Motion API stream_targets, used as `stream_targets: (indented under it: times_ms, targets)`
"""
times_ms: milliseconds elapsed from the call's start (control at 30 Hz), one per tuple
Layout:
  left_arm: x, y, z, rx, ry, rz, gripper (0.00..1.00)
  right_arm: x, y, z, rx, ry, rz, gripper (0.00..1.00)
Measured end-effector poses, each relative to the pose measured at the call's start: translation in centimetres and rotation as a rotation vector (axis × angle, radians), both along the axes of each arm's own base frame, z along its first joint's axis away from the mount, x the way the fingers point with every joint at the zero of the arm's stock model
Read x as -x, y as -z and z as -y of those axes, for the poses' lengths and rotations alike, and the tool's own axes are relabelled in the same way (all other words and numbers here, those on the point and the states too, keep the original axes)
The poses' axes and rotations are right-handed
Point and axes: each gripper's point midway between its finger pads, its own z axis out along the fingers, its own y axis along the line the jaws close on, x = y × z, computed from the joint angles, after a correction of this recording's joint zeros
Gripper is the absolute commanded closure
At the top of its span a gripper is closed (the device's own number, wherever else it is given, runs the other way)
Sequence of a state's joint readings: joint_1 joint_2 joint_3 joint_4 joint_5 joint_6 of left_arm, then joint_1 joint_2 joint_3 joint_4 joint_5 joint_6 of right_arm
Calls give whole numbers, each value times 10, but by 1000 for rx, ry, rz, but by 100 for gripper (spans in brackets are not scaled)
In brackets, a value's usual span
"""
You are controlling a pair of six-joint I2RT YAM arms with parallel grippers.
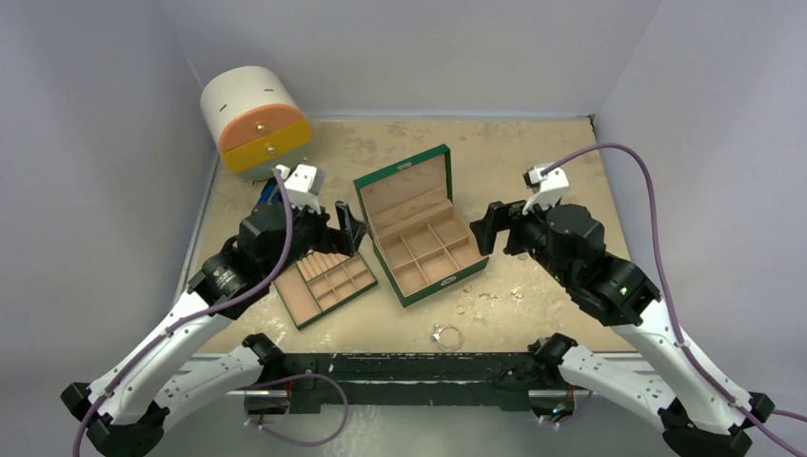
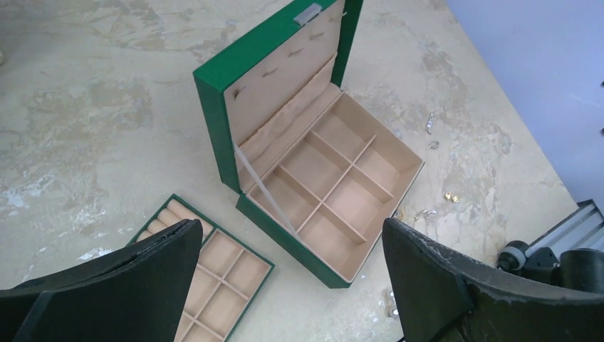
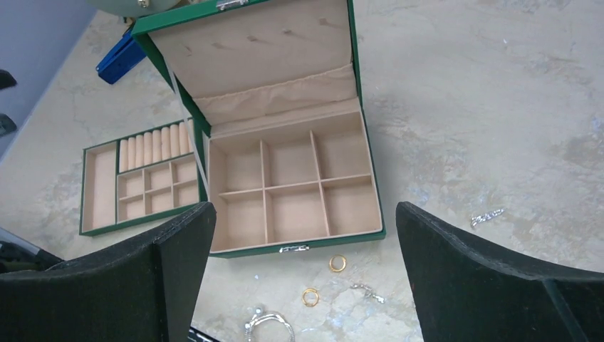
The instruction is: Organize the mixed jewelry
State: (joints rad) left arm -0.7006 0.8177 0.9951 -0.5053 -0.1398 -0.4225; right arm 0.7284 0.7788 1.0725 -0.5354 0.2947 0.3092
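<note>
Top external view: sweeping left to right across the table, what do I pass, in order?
From the left: round drawer unit → divided tray → open green box → rightmost gold pieces.

Box (image 2: 214, 121): dark green outside; plain tan lining and dividers; silver clasp (image 3: 293, 249).
Tray (image 3: 100, 185): green rim, the same tan inside.
Rings (image 3: 337, 263): shiny gold.
Hoop (image 3: 269, 324): silver, glinting.
Tabletop (image 1: 533, 162): sandy beige, mottled with paler cream blotches and darker brown smudges.
Drawers (image 1: 252, 119): white shell, one orange front above one yellow front.
Tool (image 3: 120, 58): bright blue.
Left claw (image 2: 290, 228): matte black.
Right claw (image 3: 305, 210): matte black.
Arms (image 1: 162, 343): white links, black joints.
Cables (image 1: 619, 150): purple.
Walls (image 1: 95, 143): pale lilac-grey, no pattern.
</note>
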Motion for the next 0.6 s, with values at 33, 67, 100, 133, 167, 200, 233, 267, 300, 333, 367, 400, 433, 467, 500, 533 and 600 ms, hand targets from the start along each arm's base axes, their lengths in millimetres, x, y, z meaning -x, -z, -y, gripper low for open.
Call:
stream_targets:
  times_ms: [33, 67, 100, 133, 167, 200, 233, 267, 300, 333, 367, 400, 433, 467, 500, 533, 600]
  targets:
    - [0, 3, -2, 6, -6, 11, 3, 0, -2, 1, 1, 4, 2, 1]
    - [0, 6, -3, 5, -9, 12, 3, 0, -3, 2, 1, 8, 4, 1]
    - [1, 11, -4, -3, -10, 10, 3, -1, -2, 2, 4, 11, 1, 1]
    - [1, 14, -5, -11, -9, 9, 3, -1, -1, 2, 7, 9, -3, 1]
    - [1, 14, -5, -16, -7, 10, 3, 0, 1, 1, 10, 3, -9, 1]
    - [0, 14, -4, -19, -5, 15, 2, 1, 3, 0, 17, -6, -19, 1]
    - [0, 13, -4, -17, -4, 20, 2, 3, 6, -2, 21, -22, -29, 1]
    - [-1, 11, -3, -13, -2, 25, 2, 4, 9, -4, 28, -34, -39, 2]
    - [-1, 10, -2, -10, 1, 27, 1, 6, 12, -6, 33, -52, -50, 3]
    - [0, 9, -1, -5, 7, 30, 1, 7, 15, -7, 39, -62, -58, 3]
    - [0, 9, 0, -2, 11, 32, 1, 9, 19, -9, 43, -78, -69, 4]
    - [0, 7, 1, 3, 17, 34, 1, 11, 22, -10, 48, -89, -77, 4]
    - [1, 6, 2, 8, 22, 37, 1, 12, 24, -11, 51, -98, -83, 5]
    - [2, 4, 3, 15, 30, 42, 1, 14, 26, -12, 54, -111, -90, 6]
    - [3, 3, 3, 20, 35, 45, 1, 14, 29, -13, 60, -119, -95, 8]
    - [4, 1, 3, 24, 39, 48, 1, 15, 31, -15, 61, -129, -102, 9]
    - [6, -2, 3, 33, 49, 55, 1, 16, 38, -20, 69, -153, -127, 13]
